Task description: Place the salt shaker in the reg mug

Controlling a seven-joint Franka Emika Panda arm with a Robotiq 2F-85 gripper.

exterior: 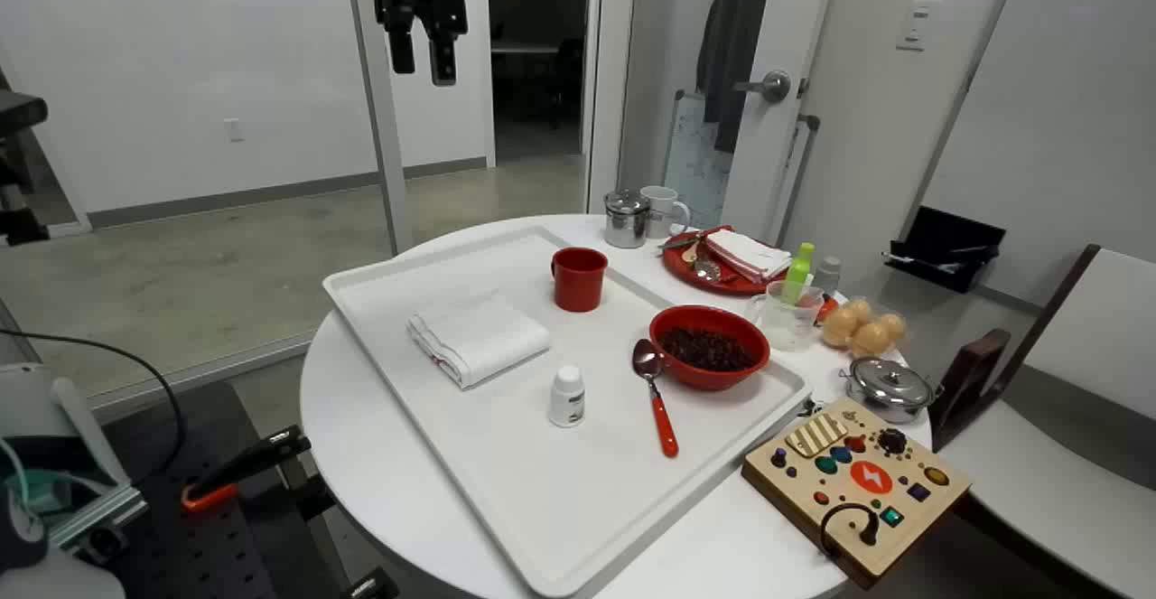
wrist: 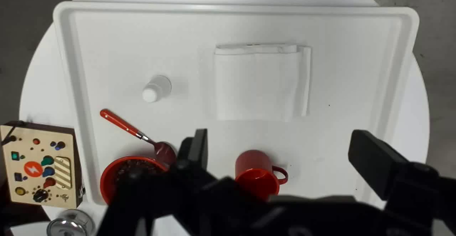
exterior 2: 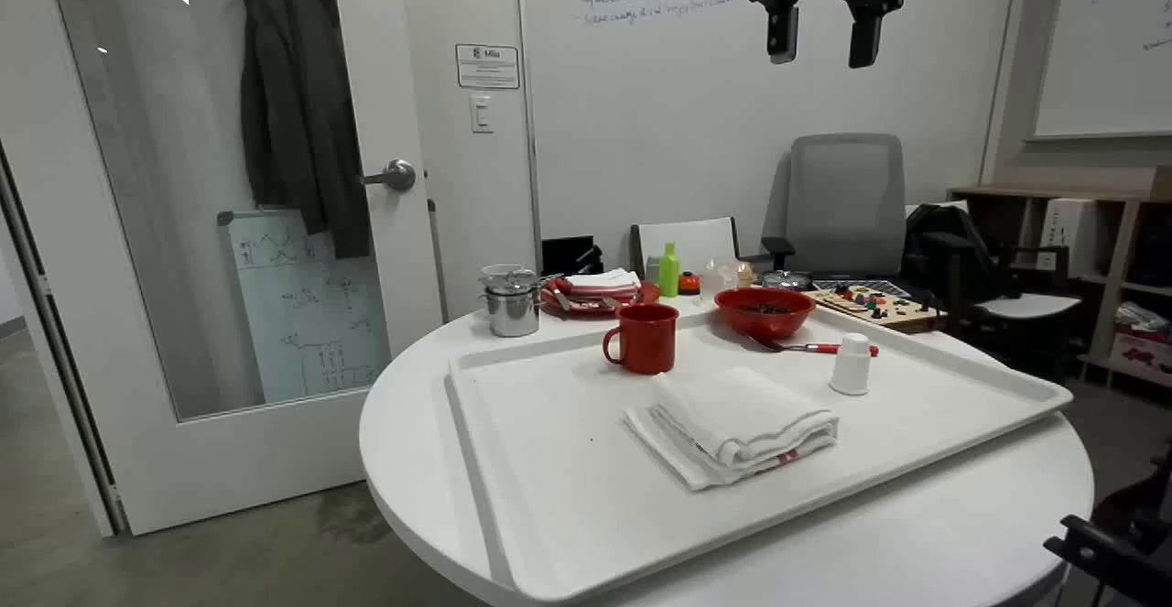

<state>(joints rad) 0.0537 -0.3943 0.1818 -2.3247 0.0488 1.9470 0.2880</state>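
Observation:
The salt shaker, a small white cylinder with a pale cap, stands upright on the white tray in both exterior views. It also shows in the wrist view. The red mug stands upright on the same tray in both exterior views, with its handle at the side. In the wrist view the mug is partly hidden by the gripper body, and its visible inside looks empty. My gripper is open and empty, high above the tray and apart from everything.
On the tray lie a folded white cloth, a red bowl with dark contents, and a red-handled spoon. Beyond it are a red plate, steel pots and a button board.

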